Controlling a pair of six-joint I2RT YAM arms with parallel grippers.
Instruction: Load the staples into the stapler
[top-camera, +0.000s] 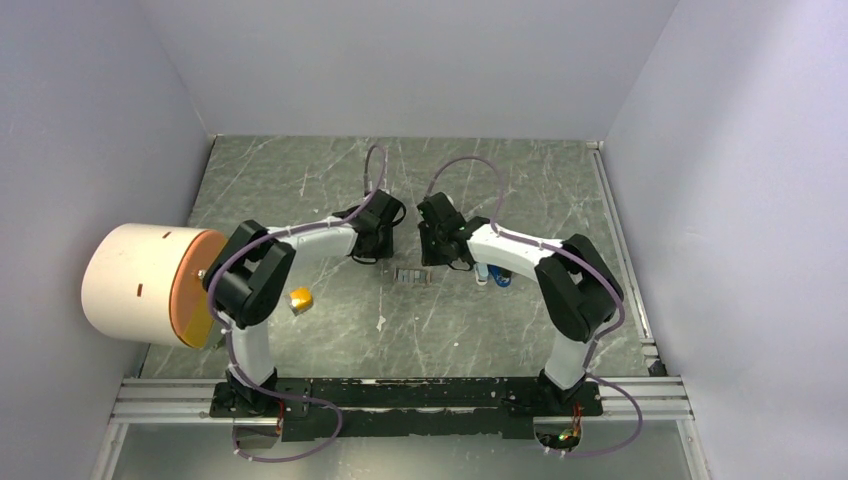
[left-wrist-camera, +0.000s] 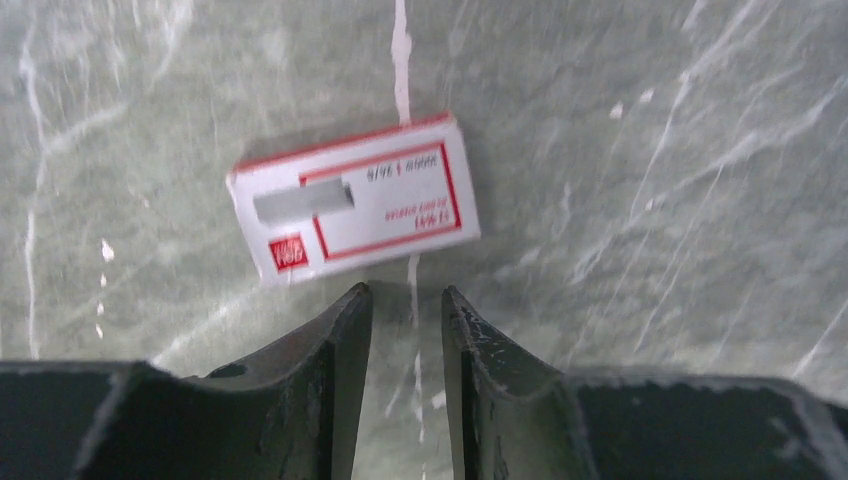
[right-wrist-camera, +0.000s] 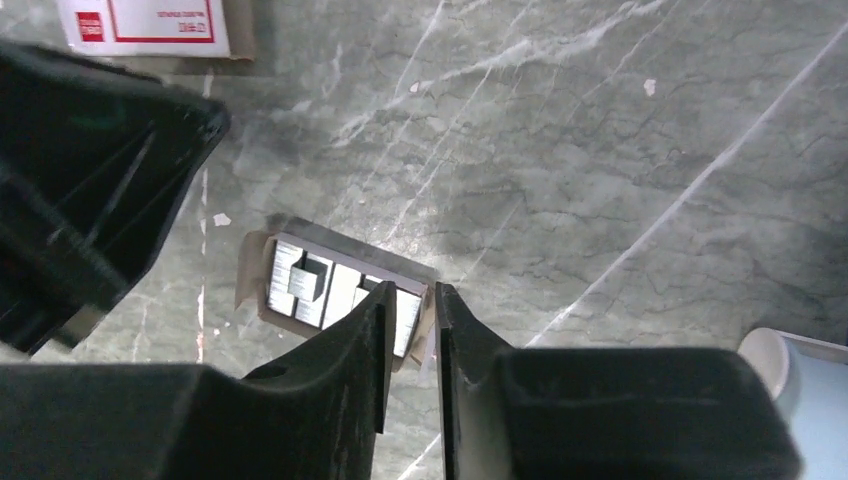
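Observation:
The staples (top-camera: 413, 276) are grey strips in a small open cardboard tray in the middle of the table. In the right wrist view the tray of staples (right-wrist-camera: 320, 285) lies just beyond my fingertips. My right gripper (right-wrist-camera: 408, 300) hovers over the tray's right end, jaws a narrow gap apart and empty; it also shows in the top view (top-camera: 437, 248). The blue stapler (top-camera: 501, 278) lies right of the staples, partly hidden by my right arm. My left gripper (left-wrist-camera: 407, 297) is slightly open and empty, just short of a red-and-white box (left-wrist-camera: 355, 197).
An orange-yellow block (top-camera: 300, 299) lies near the left arm. A big white cylinder with an orange face (top-camera: 150, 285) stands at the left wall. The left gripper's black body (right-wrist-camera: 90, 180) is close on the right gripper's left. A pale blue piece (right-wrist-camera: 800, 370) shows at that view's lower right edge.

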